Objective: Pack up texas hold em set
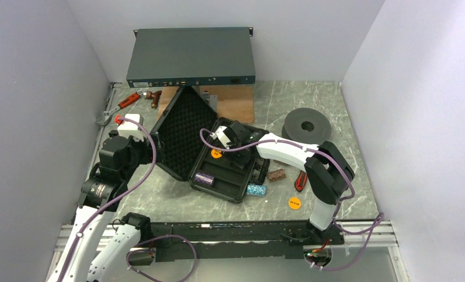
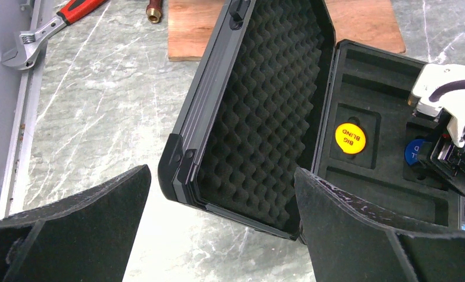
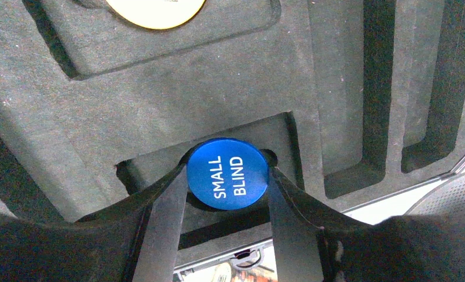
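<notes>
**Small Blind disc between the fingers over its foam pocket**

The right hand (image 3: 227, 177) is half open at the blue disc (image 3: 227, 173). Its two dark fingers (image 3: 171, 205) are at the rim on opposite sides, right at a cut-out pocket in the foam base of the open black case (image 2: 259, 111). I cannot tell whether the disc is fully seated.

The disc looks thin, rigid and light, with a smooth glossy face, so I judge the rim to be slippery. A hold across the full width seems the only sound one. The foam around it is soft and should give way if pressed.

The left hand (image 2: 221, 175) hangs just before the upright lid, its fingers wide apart and holding nothing.

The yellow disc (image 2: 350, 138) lies flat in the neighbouring pocket. The purple chip roll (image 1: 203, 178) sits in the base near the front. The teal chip roll (image 1: 256, 190) lies just beside the case, and the brown chip roll (image 1: 275, 174) and the orange disc (image 1: 294, 203) lie out on the worktop (image 1: 347, 117). The rolls are probably denser and apt to roll away, so they are best taken across the barrel.

White capitals on the blue disc read "SMALL BLIND". Dark capitals on the yellow one read "BIG BLIND". The print on the orange disc is too small to read, and no brand shows on the case.
</notes>
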Controlling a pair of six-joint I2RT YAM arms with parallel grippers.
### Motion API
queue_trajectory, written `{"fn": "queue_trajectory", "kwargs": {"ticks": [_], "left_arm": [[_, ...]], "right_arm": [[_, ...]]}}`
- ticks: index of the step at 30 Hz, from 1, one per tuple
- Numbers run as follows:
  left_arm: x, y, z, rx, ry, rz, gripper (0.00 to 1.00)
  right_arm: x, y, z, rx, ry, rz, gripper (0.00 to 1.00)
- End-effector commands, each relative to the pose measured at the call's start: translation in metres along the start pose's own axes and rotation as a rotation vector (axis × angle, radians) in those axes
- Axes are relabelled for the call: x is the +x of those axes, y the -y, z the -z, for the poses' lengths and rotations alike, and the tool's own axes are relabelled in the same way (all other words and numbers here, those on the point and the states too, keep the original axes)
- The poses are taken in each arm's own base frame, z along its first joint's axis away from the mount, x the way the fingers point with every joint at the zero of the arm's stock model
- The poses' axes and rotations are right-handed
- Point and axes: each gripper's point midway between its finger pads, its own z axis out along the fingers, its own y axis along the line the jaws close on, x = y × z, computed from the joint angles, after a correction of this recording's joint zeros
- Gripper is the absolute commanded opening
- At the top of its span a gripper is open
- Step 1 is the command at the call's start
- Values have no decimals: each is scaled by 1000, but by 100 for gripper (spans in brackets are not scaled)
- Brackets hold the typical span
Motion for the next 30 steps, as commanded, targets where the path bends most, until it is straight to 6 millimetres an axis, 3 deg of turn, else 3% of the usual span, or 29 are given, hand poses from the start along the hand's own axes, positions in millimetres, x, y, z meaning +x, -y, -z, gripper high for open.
{"fn": "queue_trajectory", "kwargs": {"ticks": [1, 8, 21, 30], "left_arm": [[-8, -1, 2, -6, 34, -5, 99], [-9, -1, 3, -6, 35, -5, 99], [-8, -1, 2, -7, 35, -5, 99], [-8, -1, 2, -8, 33, -5, 99]], "right_arm": [[-10, -8, 9, -65, 47, -11, 53], [-8, -14, 8, -91, 42, -18, 56], [-14, -14, 15, -93, 61, -17, 74], [-31, -8, 36, -57, 120, -21, 78]]}}
